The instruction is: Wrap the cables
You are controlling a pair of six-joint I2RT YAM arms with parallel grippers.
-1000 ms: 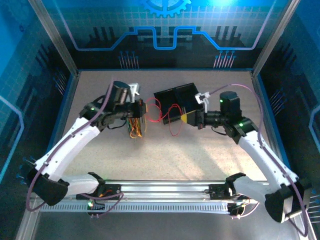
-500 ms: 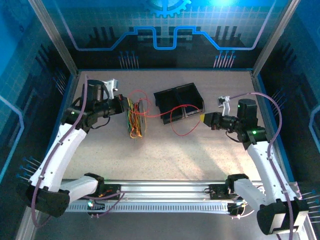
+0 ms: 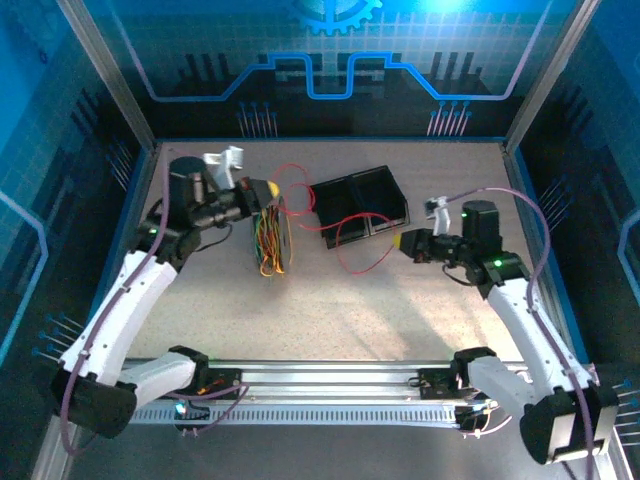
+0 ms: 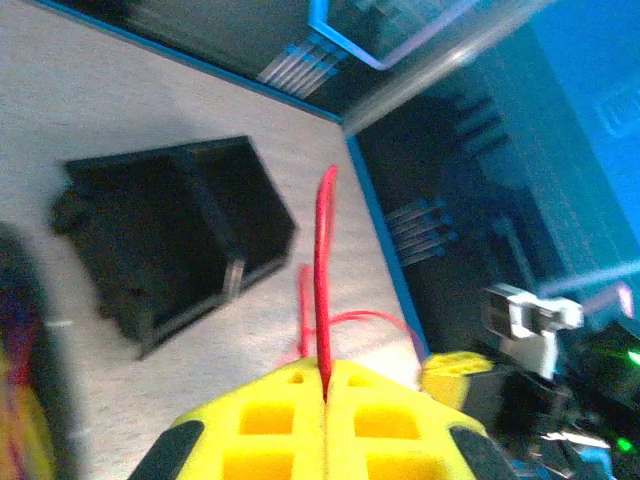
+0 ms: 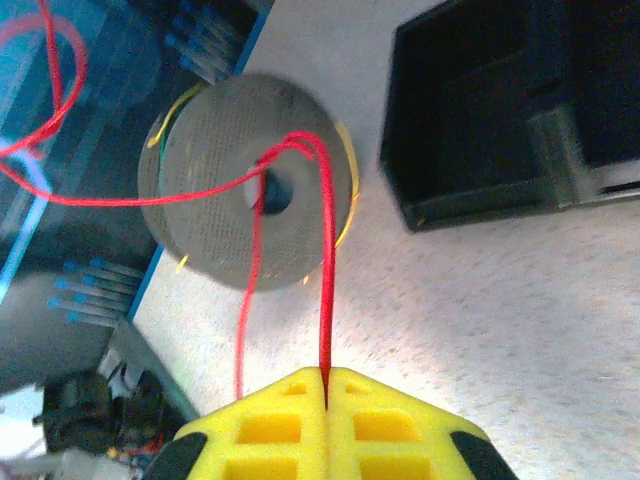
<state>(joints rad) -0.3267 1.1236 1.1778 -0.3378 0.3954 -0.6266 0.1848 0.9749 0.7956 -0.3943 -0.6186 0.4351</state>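
Note:
The cables are thin red wire (image 3: 345, 240) in loose loops between my two grippers, plus orange and yellow strands wound on the black spool (image 3: 272, 240). My left gripper (image 3: 272, 189) hovers just behind the spool, its yellow fingers shut on the red wire (image 4: 323, 270); the pinch is at the tips (image 4: 325, 372). My right gripper (image 3: 407, 243) is right of the loops, shut on the other stretch of red wire (image 5: 327, 260) at its tips (image 5: 327, 374). In the right wrist view that wire passes in front of the spool's round face (image 5: 215, 215).
A black two-compartment bin (image 3: 358, 205) lies behind the red loops, between the arms, and is also seen as the bin (image 4: 170, 230) and the bin (image 5: 500, 110). Blue walls enclose the tabletop on three sides. A metal rail (image 3: 330, 385) crosses the near edge.
The left gripper drew back left from over the spool's back end, then came to its back edge, lifting the red wire. The right gripper pulled rightward away from the bin, stretching the loops.

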